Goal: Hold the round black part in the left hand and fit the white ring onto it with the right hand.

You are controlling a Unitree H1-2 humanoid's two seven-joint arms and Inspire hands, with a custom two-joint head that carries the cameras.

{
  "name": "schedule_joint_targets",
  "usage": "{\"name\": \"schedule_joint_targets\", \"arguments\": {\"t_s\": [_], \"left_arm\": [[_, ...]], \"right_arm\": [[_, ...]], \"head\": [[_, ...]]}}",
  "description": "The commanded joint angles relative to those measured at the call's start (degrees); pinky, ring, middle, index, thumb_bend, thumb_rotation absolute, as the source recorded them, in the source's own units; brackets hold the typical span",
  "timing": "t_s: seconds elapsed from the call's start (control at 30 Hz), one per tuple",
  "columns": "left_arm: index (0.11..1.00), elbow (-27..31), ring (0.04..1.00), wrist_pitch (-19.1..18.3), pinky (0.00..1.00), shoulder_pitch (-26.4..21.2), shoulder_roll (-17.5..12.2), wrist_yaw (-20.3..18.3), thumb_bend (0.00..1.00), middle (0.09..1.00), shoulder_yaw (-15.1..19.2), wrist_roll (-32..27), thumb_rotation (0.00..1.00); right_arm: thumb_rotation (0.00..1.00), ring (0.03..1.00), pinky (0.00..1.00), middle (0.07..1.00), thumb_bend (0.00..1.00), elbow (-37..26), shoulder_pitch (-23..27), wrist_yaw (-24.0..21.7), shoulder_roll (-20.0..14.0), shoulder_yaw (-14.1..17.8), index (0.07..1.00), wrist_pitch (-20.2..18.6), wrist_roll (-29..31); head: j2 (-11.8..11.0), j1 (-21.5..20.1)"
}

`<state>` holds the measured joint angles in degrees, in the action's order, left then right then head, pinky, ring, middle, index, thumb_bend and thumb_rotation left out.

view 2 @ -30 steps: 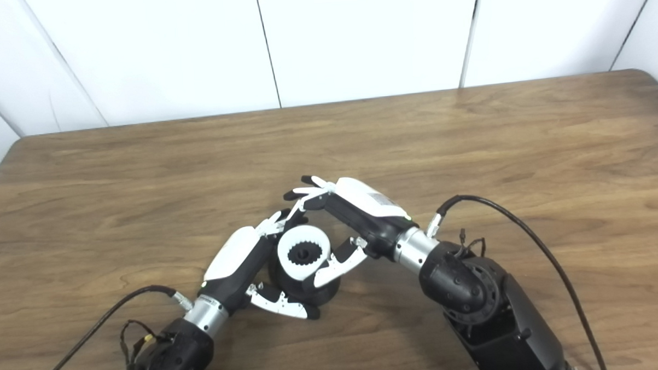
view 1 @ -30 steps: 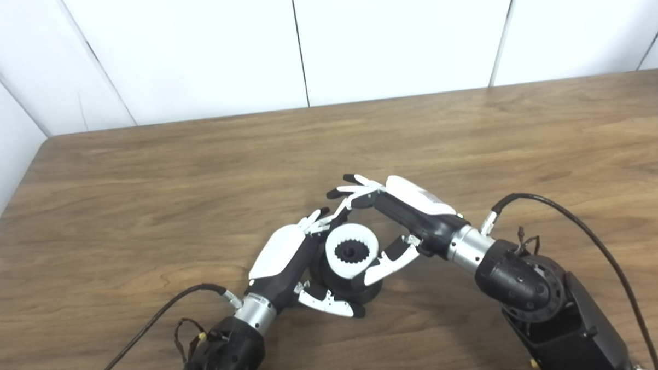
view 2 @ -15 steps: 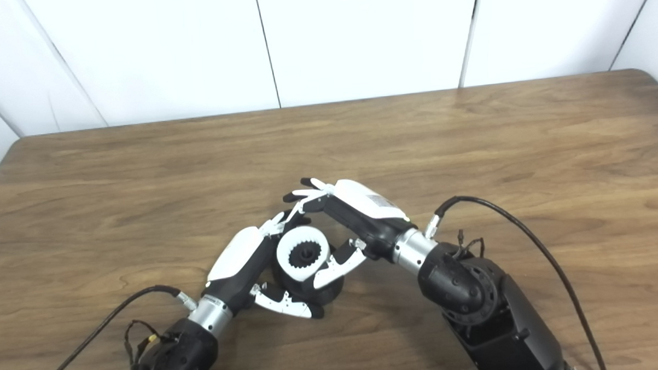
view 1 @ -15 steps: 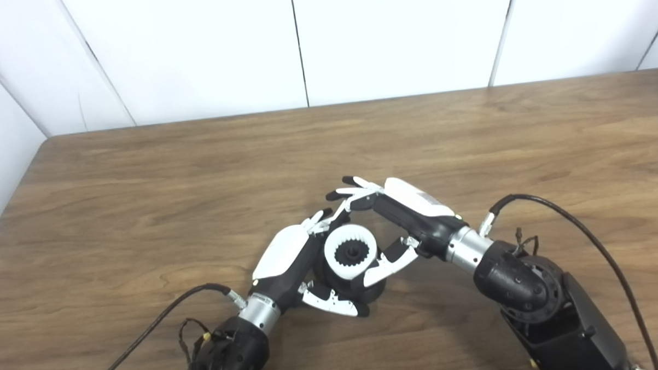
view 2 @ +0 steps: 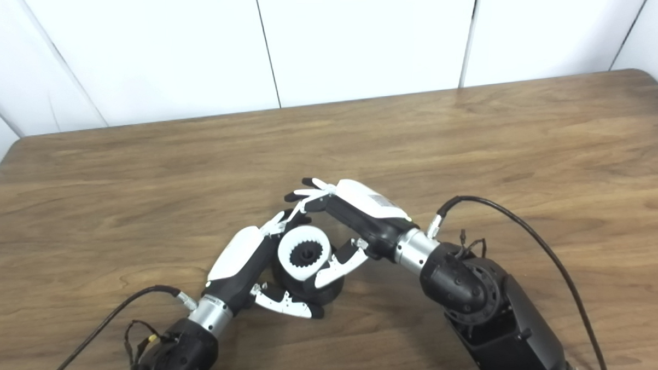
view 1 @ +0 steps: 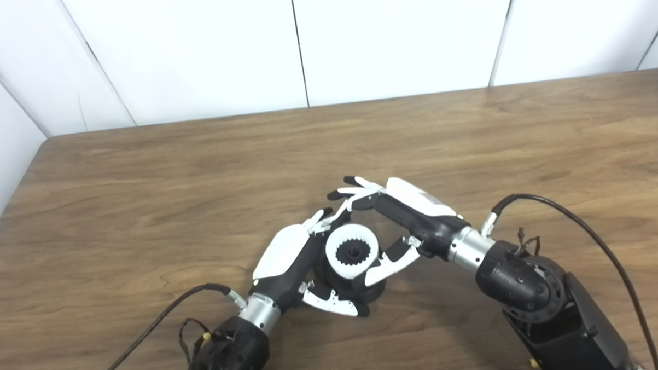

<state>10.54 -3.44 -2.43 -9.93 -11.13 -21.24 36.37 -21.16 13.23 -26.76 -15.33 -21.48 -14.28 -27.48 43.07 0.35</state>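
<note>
Since a second ago I see almost nothing changed: my left forearm has slid a little toward the centre, and both hands stay gathered at the same spot on the brown wooden table (view 1: 142,175). My left hand (view 1: 288,257), white-backed with black fingers, is wrapped around the round black plastic part (view 1: 338,280), which stands on the table near the front edge, slightly left of centre. Its fingers curl behind the part's far side and its thumb (view 1: 333,304) lies across the near side at the base, so the part is held. The white plastic ring (view 1: 352,252), with teeth around its inner opening, sits on top of the black part, tilted toward me. My right hand (view 1: 401,215) reaches in from the right, its thumb (view 1: 389,262) pressed to the ring's right edge; its fingers (view 1: 351,191) are spread apart beyond the ring, and I cannot tell whether they touch it. Black cables trail from both wrists
</note>
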Motion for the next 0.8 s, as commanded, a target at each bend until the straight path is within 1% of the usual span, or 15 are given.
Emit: {"name": "schedule_joint_targets", "arguments": {"t_s": [0.0, 0.33, 0.63, 0.77], "left_arm": [[0.613, 1.35, 0.993, -0.31, 0.95, -0.54, -0.68, -0.3, 0.89, 0.906, 0.06, 1.16, 0.2], [0.606, 1.51, 0.979, 0.13, 0.95, -0.58, -0.71, 0.01, 0.9, 0.897, 0.21, 1.31, 0.17], [0.606, 1.32, 0.979, 0.27, 0.93, -0.66, -0.61, 0.09, 0.9, 0.898, 0.33, 1.18, 0.2], [0.606, 1.07, 0.982, 0.47, 0.92, -0.73, -0.49, 0.07, 0.9, 0.899, 0.5, 0.73, 0.19]], "right_arm": [[0.15, 1.0, 1.0, 0.887, 0.52, -0.48, 0.78, 0.8, -0.43, 0.68, 0.489, 1.82, 0.65], [0.15, 1.0, 1.0, 0.887, 0.53, 0.92, 0.32, 1.13, -1.1, 1.09, 0.489, 2.21, 0.37], [0.15, 0.997, 1.0, 0.886, 0.53, 2.35, -0.03, 1.53, -1.16, 1.07, 0.489, 3.54, 0.26], [0.15, 0.995, 1.0, 0.886, 0.53, 2.94, -0.19, 1.7, -1.02, 1.09, 0.49, 3.83, 0.17]], "head": [[0.02, 0.03], [0.14, 0.04], [0.09, 0.14], [0.09, 0.14]]}}
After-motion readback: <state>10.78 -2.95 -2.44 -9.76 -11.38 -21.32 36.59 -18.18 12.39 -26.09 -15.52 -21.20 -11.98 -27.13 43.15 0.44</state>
